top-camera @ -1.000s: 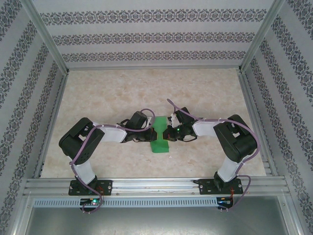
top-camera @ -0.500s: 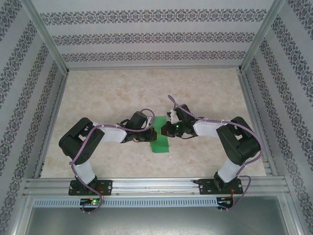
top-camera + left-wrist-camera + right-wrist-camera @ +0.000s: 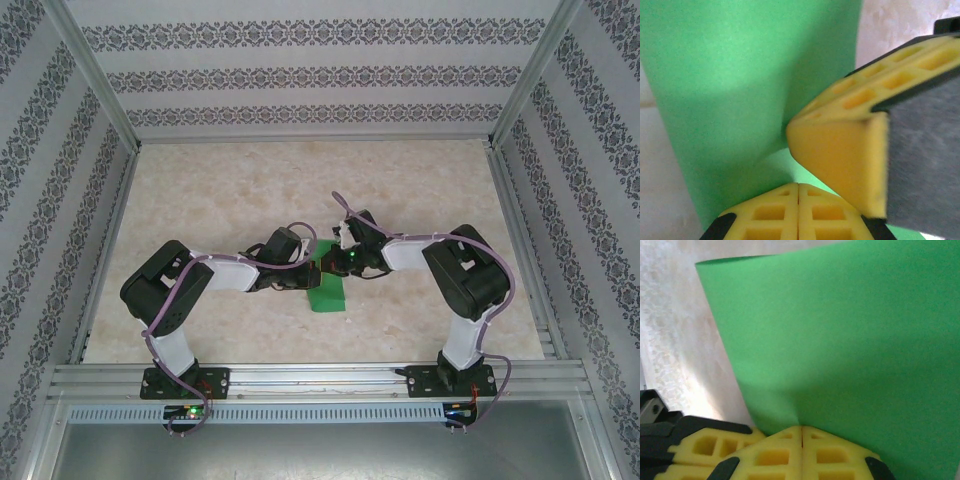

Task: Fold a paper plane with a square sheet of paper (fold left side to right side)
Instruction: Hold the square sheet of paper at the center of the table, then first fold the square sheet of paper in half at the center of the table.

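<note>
The square sheet of paper (image 3: 328, 293) is bright green and lies on the table between the two arms, folded into a narrow strip. My left gripper (image 3: 313, 272) comes in from the left, shut, pressing on the sheet. My right gripper (image 3: 336, 264) comes in from the right, shut, on top of the sheet. In the left wrist view the sheet (image 3: 730, 75) lies nearly flat ahead of my shut left gripper (image 3: 799, 186), with the right gripper's yellow fingers (image 3: 840, 155) almost touching. In the right wrist view a crease in the sheet (image 3: 850, 340) runs into my shut right gripper (image 3: 801, 429). The paper plane is out of view.
The marbled tabletop (image 3: 250, 190) stretches open behind and beside the sheet. Patterned walls and aluminium posts (image 3: 520, 120) close off three sides, and a metal rail (image 3: 320, 375) runs along the near edge. The left gripper's fingers (image 3: 705, 445) sit close at the right wrist view's lower left.
My right gripper has moved left over the sheet, sliding toward the left gripper, and the right arm's elbow swung inward. The left arm has stayed where it was.
</note>
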Controlling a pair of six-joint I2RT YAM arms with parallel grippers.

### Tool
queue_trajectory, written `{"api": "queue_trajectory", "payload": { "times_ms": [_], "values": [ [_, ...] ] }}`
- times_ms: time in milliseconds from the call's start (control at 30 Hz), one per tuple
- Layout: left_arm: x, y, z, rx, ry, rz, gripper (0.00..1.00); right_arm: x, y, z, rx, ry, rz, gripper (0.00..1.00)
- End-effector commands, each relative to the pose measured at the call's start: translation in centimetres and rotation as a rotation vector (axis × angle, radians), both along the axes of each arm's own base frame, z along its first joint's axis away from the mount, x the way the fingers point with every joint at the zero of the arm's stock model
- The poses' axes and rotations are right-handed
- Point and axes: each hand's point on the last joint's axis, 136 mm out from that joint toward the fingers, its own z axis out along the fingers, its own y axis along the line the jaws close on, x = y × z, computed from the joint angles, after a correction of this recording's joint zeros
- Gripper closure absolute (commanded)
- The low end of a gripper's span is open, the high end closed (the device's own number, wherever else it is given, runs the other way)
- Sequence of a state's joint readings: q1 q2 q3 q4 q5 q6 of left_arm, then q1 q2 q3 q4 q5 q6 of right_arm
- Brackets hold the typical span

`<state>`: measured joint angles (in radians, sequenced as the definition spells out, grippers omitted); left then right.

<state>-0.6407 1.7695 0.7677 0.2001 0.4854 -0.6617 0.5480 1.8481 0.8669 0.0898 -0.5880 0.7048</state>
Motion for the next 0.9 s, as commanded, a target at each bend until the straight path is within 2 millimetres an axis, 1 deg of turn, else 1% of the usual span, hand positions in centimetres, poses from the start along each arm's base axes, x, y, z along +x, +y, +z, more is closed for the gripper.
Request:
{"api": "queue_trajectory", "payload": {
  "times_ms": [0, 167, 367, 633, 733, 867],
  "values": [
    [-1.6, 1.4, -2.6, 0.083, 0.057, 0.003, 0.94, -0.1, -0.2, -1.3, -0.057, 0.011, -0.009, 1.00],
    [-2.1, 1.5, -2.3, 0.073, 0.064, 0.002, 0.94, -0.5, -1.6, -2.9, -0.134, 0.039, -0.032, 1.00],
    [-3.9, 2.0, -2.1, 0.068, 0.092, 0.000, 0.94, -0.8, -2.9, -4.2, -0.187, 0.066, -0.059, 1.00],
    [-7.8, 2.9, -2.9, 0.093, 0.150, -0.021, 0.94, -1.1, -3.3, -4.4, -0.196, 0.073, -0.057, 1.00],
    [-8.9, 3.3, -3.1, 0.095, 0.165, -0.019, 0.93, -1.2, -3.3, -4.4, -0.197, 0.072, -0.054, 1.00],
    [-9.2, 3.5, -2.5, 0.075, 0.159, -0.006, 0.94, -1.3, -3.1, -4.3, -0.191, 0.068, -0.045, 1.00]
  ]
}}
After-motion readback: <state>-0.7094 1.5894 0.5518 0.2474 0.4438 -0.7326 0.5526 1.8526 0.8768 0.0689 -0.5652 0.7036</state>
